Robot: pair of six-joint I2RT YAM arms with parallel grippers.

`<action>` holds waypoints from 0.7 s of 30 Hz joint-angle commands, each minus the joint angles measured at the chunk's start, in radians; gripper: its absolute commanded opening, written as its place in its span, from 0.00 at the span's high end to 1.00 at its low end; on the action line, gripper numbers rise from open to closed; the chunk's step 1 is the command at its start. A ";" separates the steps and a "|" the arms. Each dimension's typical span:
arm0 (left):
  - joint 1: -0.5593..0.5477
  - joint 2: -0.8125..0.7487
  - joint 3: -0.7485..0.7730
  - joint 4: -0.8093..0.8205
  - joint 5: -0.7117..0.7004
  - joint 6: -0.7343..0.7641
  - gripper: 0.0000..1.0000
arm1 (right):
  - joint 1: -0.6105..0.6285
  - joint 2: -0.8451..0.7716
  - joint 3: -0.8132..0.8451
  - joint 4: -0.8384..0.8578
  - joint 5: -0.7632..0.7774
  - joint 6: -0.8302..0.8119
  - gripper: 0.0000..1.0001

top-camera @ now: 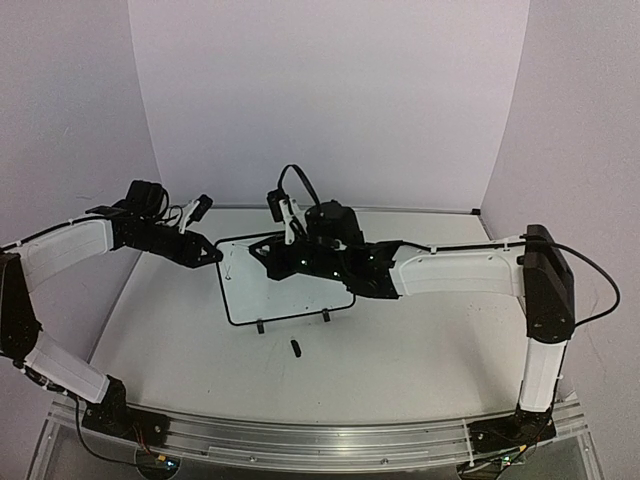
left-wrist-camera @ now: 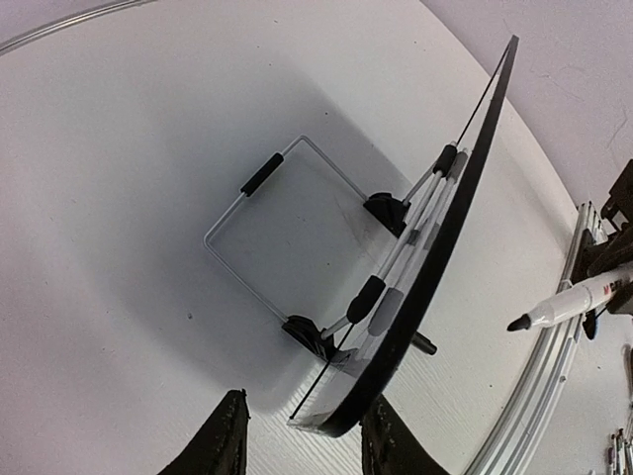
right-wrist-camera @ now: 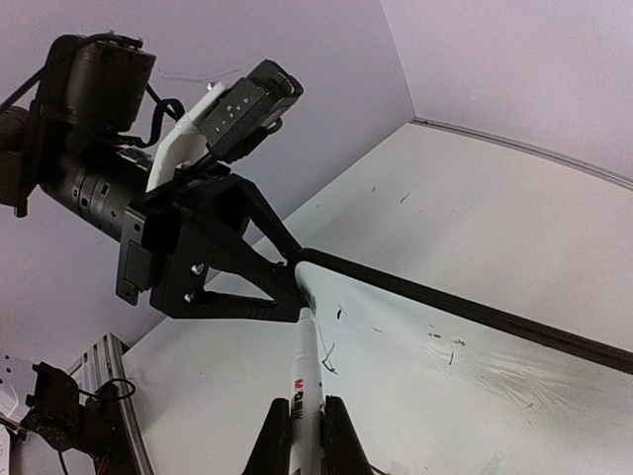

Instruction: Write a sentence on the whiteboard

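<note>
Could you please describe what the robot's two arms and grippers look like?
The left arm and right arm have white shell links between black joints, on black bases. The left gripper and right gripper are black with tapered fingers. Black cables trail from them; a white bracket carries a black wrist camera.

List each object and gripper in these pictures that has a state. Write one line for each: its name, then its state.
whiteboard: propped tilted on its wire stand, nearly blank, a few small marks.
marker: uncapped, tip pointed at the whiteboard.
small black cap: lying loose on the table.
left gripper: open, astride the whiteboard's edge.
right gripper: shut on the marker.
</note>
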 commanded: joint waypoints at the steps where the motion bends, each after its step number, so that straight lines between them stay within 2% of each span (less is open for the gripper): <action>1: 0.005 0.025 0.062 0.018 0.067 0.035 0.67 | 0.005 -0.021 0.017 0.023 -0.009 -0.011 1.00; 12: 0.004 0.038 0.048 0.006 0.073 0.062 0.93 | 0.005 0.040 0.087 -0.014 -0.013 -0.031 1.00; 17: 0.005 0.038 0.042 0.001 0.065 0.082 0.99 | 0.005 0.068 0.119 -0.030 -0.019 -0.040 1.00; 21: 0.005 0.035 0.035 -0.003 0.059 0.101 1.00 | 0.005 0.076 0.123 -0.036 -0.017 -0.043 1.00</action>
